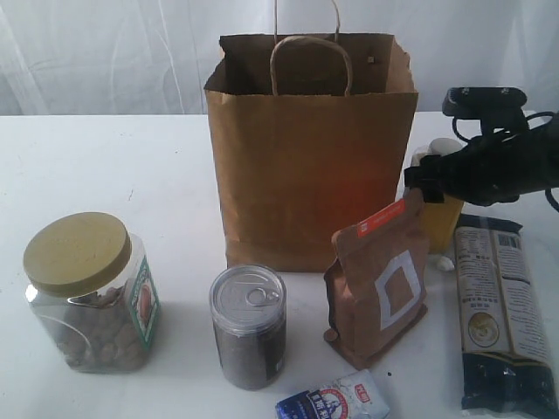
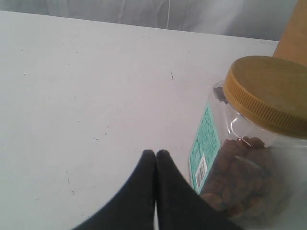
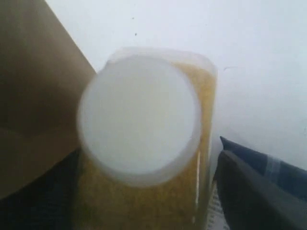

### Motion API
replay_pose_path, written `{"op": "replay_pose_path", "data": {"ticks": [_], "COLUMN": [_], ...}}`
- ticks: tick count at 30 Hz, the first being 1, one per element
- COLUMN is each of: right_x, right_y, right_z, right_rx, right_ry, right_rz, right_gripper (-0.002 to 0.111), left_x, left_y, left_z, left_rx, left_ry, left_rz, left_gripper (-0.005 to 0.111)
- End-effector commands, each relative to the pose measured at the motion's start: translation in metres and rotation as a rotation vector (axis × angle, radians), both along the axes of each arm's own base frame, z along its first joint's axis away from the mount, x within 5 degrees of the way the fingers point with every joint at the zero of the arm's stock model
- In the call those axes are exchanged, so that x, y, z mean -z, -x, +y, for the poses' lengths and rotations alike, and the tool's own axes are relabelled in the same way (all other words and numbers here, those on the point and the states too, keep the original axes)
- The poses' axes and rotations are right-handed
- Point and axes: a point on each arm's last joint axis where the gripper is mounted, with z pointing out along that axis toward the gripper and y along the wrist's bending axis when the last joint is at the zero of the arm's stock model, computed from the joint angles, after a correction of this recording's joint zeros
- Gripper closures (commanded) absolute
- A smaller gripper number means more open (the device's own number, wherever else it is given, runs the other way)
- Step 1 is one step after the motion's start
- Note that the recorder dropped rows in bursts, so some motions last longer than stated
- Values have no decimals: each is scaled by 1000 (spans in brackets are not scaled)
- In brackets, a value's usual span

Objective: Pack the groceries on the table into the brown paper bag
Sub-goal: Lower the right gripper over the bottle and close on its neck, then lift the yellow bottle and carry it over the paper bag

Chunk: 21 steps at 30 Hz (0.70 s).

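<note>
The yellow juice bottle with a white round cap (image 3: pixel 144 115) stands upright on the large flat white tabletop (image 1: pixel 105 175), just to the right of the tall kraft-brown paper bag with twisted loop handles (image 1: pixel 310 148) and behind the brown stand-up pouch with a white window (image 1: pixel 377 279). The right gripper (image 1: pixel 432 179) hangs at the bottle's top with its dark fingers (image 3: pixel 249 191) spread wide, one to each side of the bottle. A thin gap shows between the plainer finger and the bottle's wall; the other side is too dark and blurred to tell whether it touches. Nothing is clamped. The left gripper (image 2: pixel 156 153) hovers over bare table with its two fingertips pressed together and empty, just beside the clear plastic jar with a tan screw lid (image 2: pixel 249 143) but not touching it. That jar stands upright at the front left and holds brown nut-like pieces. To its right stands the dark can with a silver pull-tab lid (image 1: pixel 249 325), its clear wall showing dark contents. The long dark packet (image 1: pixel 507 314) lies flat at the right edge, near the bottle, and the small blue-white packet (image 1: pixel 336 401) lies at the front between can and pouch. The paper bag is upright with its mouth open; what lies below its rim is hidden.
</note>
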Motion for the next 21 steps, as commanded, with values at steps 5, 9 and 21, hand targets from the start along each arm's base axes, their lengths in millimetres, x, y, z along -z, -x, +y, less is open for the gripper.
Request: {"op": "replay_pose_path", "data": {"ticks": [5, 9, 21], "right_x": [-4, -5, -70], "right_y": [-6, -6, 13], "right_z": [3, 3, -1], "right_rx": [30, 30, 16], "right_ry": [35, 34, 63], "right_rz": [-91, -95, -308], "right_gripper": [66, 88, 108], "left_x": [1, 1, 1], "left_y": [0, 0, 0], "left_z": [0, 0, 0], "left_rx": [2, 2, 2], "left_ry": [5, 5, 5], "left_rz": [1, 1, 1], "left_gripper": [107, 107, 107]}}
